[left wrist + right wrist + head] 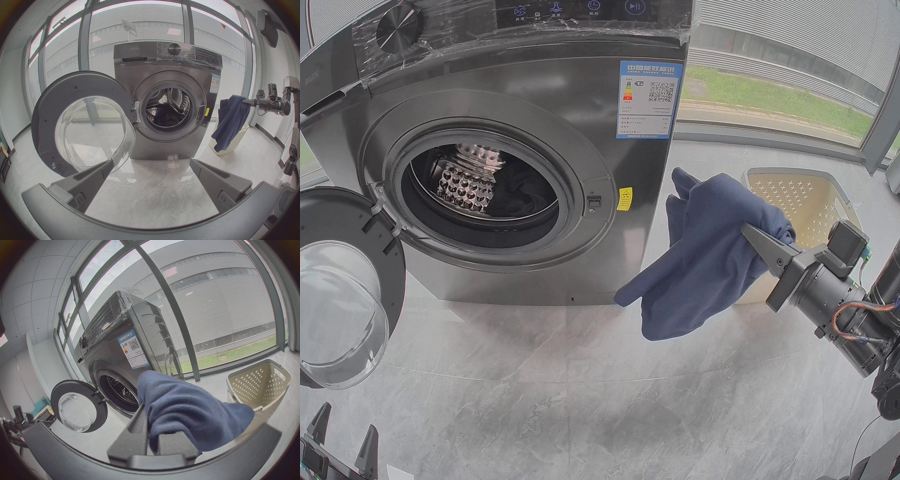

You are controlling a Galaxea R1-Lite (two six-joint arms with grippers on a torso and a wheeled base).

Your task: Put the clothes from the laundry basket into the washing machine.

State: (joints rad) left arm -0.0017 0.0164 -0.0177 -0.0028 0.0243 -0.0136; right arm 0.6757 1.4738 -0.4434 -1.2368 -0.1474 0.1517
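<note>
A dark blue garment (706,256) hangs in the air in front of the beige laundry basket (806,197), held by my right gripper (765,240), which is shut on its upper edge. The cloth (187,412) drapes over the right fingers (134,433) in the right wrist view. The grey washing machine (506,144) stands to the left with its round door (344,287) swung open; dark clothing (519,194) lies inside the drum. My left gripper (344,437) is low at the near left, open and holding nothing, with its fingers (218,181) pointing toward the machine (168,103).
The basket (229,145) stands on the floor to the right of the machine, near the window wall. The open door (84,125) juts out on the machine's left side. Bare grey tile floor (581,387) stretches before the machine.
</note>
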